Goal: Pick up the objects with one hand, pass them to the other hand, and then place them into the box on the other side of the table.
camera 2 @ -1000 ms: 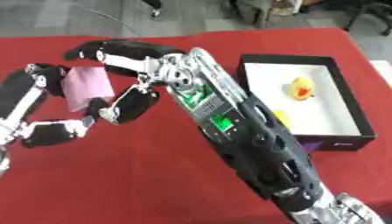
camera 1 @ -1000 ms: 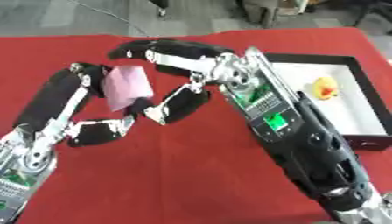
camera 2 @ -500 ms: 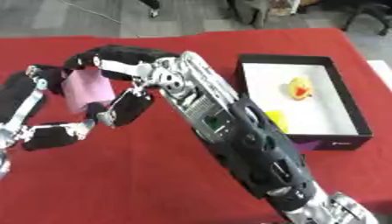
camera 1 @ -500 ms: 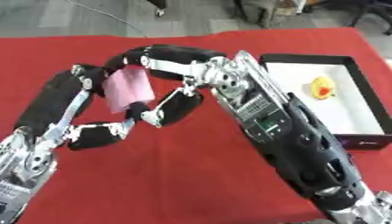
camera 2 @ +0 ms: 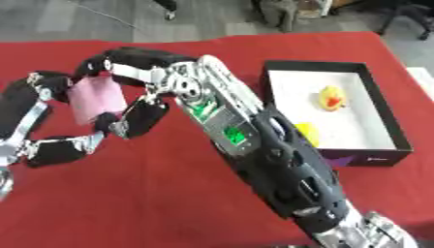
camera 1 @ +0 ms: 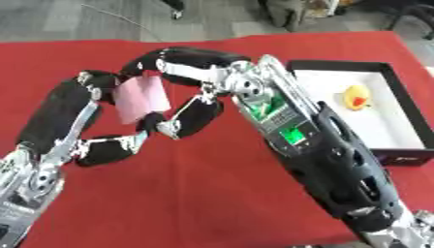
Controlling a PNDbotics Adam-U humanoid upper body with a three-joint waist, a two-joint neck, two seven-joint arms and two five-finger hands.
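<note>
- Your right arm fills the lower right of the frame and runs up toward centre, forearm tilted, green-lit panel facing the camera.
- Your left arm comes in from the lower left corner, bent up along the left edge.
- Your left hand (camera 1: 101, 121) sits mid-left, fingers curled round the pink object (camera 1: 141, 98); its thumb (camera 1: 115, 147) lies below the object and a finger passes up its left side.
- Your right hand (camera 1: 191, 92) is at upper centre, fingers arched over the pink object's top edge and its thumb (camera 1: 193, 117) against the lower right edge, so both hands are closed on it.
- The pink object looks like a solid block, held above the red table (camera 1: 186, 193), upper left of centre. Cannot tell what it is.
- Fingertips of both hands overlap at the object; exact contact points are hard to make out.
- Black box (camera 2: 398, 140) with a white floor sits at right, well apart from the hands.
- Inside it: a yellow duck (camera 2: 332, 98) toward the far part, and a small yellow piece (camera 2: 306, 131) at the left wall, partly hidden by your right arm.
</note>
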